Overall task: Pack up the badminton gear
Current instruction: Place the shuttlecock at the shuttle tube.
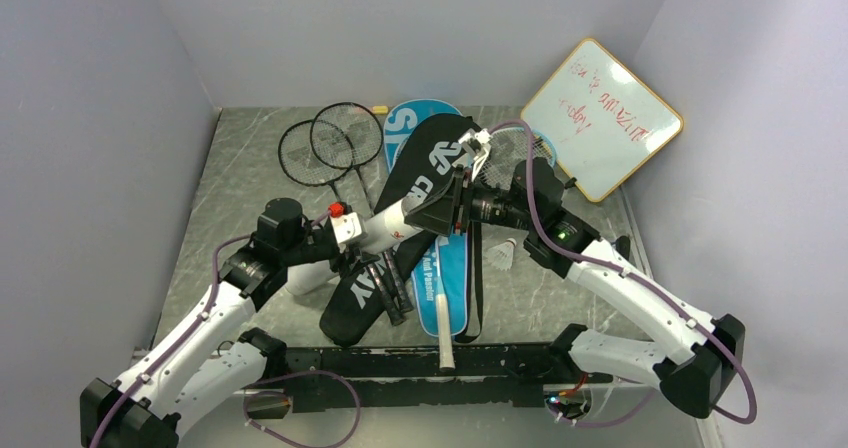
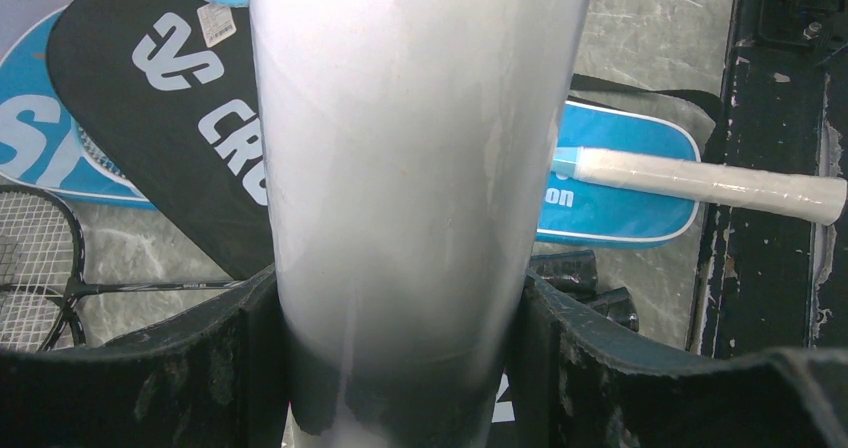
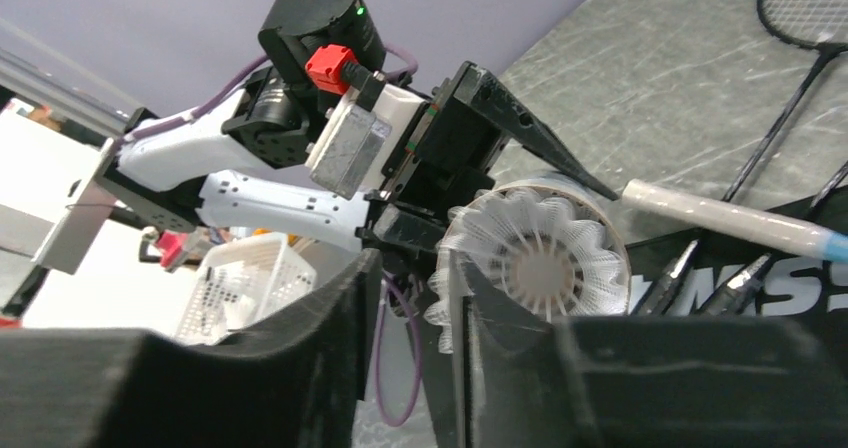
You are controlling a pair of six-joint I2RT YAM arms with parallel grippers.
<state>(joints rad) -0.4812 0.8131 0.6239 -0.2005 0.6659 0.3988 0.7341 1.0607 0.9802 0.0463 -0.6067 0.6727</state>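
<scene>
Shuttlecock (image 3: 545, 268) seated in the open mouth of the white cardboard tube (image 2: 400, 168), feather skirt facing outward, held in the air over the middle of the table (image 1: 250, 168), above the black cover (image 2: 150, 98) and the blue cover (image 2: 620, 183). Straight ahead of the right gripper (image 3: 412, 268) and almost against it, with the feather rim reaching into the gap between the jaws, close to one finger. Jaws parted, the gap plainly wider than the feather edge, so let go by the look of it.

Tube clamped partway along by the left gripper (image 2: 398, 286), both fingers hard against its sides. Long axis slanting from near-left toward far-right, mouth aimed at the right gripper. Right arm by far the nearer to the shuttlecock. Likely next: backing straight out along that axis, or nudging the skirt deeper without snagging feathers.

Hidden: the cork end, and how deep it sits in the tube. From above, the mouth masked by the right gripper. Left wrist view filled by the tube wall, mouth out of frame.

Second shuttlecock (image 1: 500, 255) loose on the table toward the right edge. White-wrapped racket handle (image 2: 700, 183) across the blue cover, pointing at the near edge.
</scene>
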